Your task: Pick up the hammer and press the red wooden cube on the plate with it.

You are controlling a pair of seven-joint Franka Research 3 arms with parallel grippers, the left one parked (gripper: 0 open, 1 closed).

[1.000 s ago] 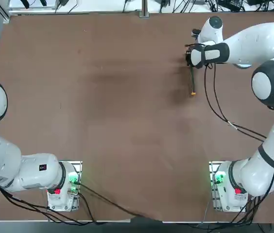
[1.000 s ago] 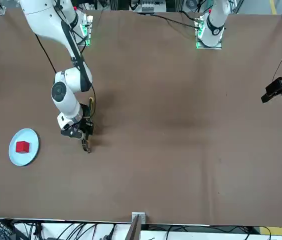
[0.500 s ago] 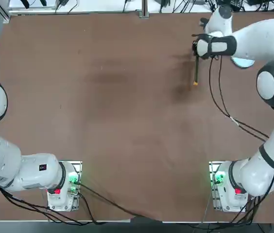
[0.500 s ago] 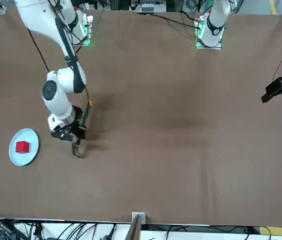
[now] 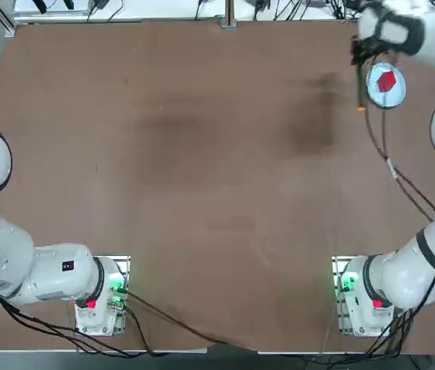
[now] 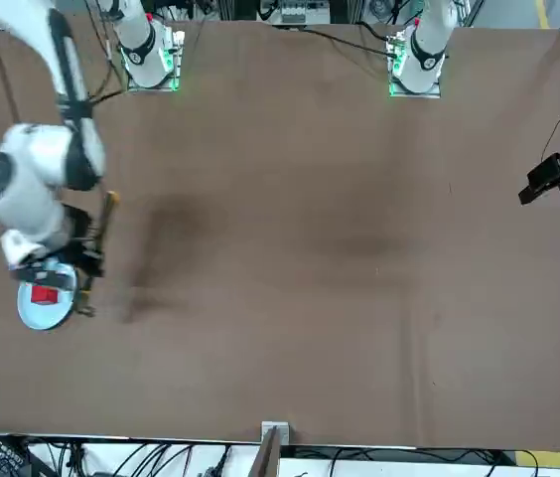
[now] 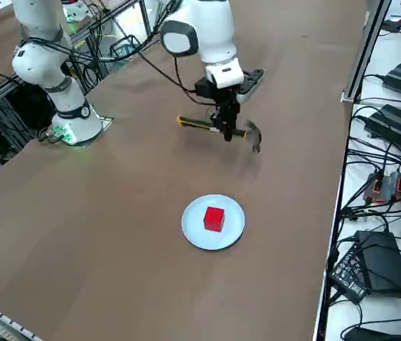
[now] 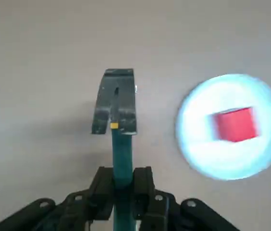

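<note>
My right gripper (image 7: 226, 129) is shut on the hammer's dark green handle (image 8: 122, 153) and holds it level above the table. The brownish head (image 8: 115, 101) sticks out past the fingers, and the orange-yellow tip (image 5: 361, 109) points back toward the robot. The red wooden cube (image 7: 214, 218) sits in the middle of the light blue-white plate (image 7: 195, 229), near the table's far right corner in the top view. The hammer (image 7: 207, 126) hangs beside the plate, not over the cube. In the front view the gripper (image 6: 70, 270) overlaps the plate's (image 6: 34, 316) edge beside the cube (image 6: 44, 295).
The table's far edge (image 5: 295, 21) and right edge lie close to the plate. Cables (image 5: 391, 166) trail from the right arm over the table's right side. Boxes and wiring (image 7: 389, 192) sit beyond the right edge. The wide brown tabletop (image 5: 202, 154) stretches left.
The right arm has carried the hammer farther right, to just beside the plate. The plate and cube, hidden under the arm in the top view before, now show.
</note>
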